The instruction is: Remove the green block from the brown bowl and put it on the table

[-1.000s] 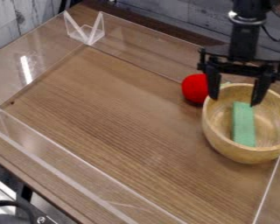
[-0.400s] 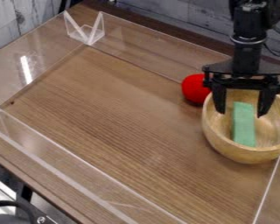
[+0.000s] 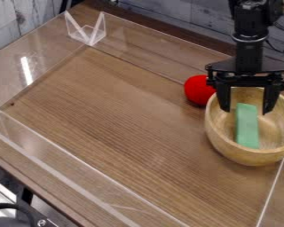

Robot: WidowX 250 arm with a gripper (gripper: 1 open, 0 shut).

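The pincer (image 3: 244, 91) has come down to the bowl since a second ago, and now it is wide open over the bowl's far part. The green block (image 3: 247, 125) has not moved. It lies inside the brown bowl (image 3: 213, 133), near the right edge of the bench (image 3: 109, 124). The red ball (image 3: 199, 89) sits just beside the bowl. Now the pincer seems close enough to try for the block's far end.

Soft, even brightness, slight overall blur, faint sheen upper left.

Light green block (image 3: 247, 125), tan bowl (image 3: 250, 154), red ball (image 3: 199, 88), brown wood-grain table (image 3: 109, 115), black hand (image 3: 243, 99)
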